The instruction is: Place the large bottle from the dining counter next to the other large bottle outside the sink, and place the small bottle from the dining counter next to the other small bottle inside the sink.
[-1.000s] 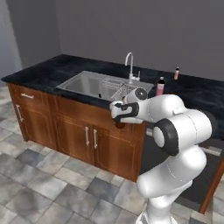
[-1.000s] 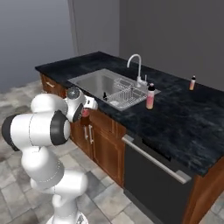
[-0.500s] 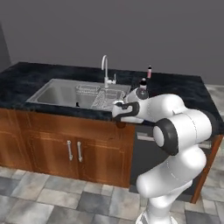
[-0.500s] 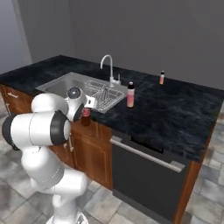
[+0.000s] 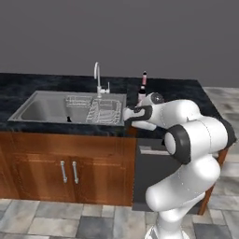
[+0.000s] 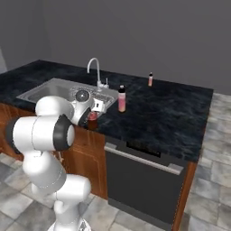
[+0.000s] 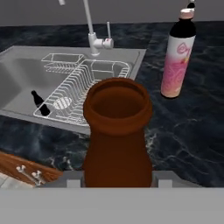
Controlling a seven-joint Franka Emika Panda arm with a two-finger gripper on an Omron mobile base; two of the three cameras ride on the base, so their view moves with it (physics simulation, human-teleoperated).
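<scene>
Hand view | my jaws were clamped on the large bottle (image 7: 117, 135), carried over the surface edge beside the sink (image 7: 26, 74) | risk: knocking over the other large bottle (image 7: 178, 57) on approach, I judged.

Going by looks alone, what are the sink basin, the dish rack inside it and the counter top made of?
The sink looks like brushed stainless steel: even grey with a soft sheen. The dish rack seems to be thin pale metal wire in an open grid. The counter top looks like polished black stone with whitish marbled veins, though it could be an imitation.
</scene>
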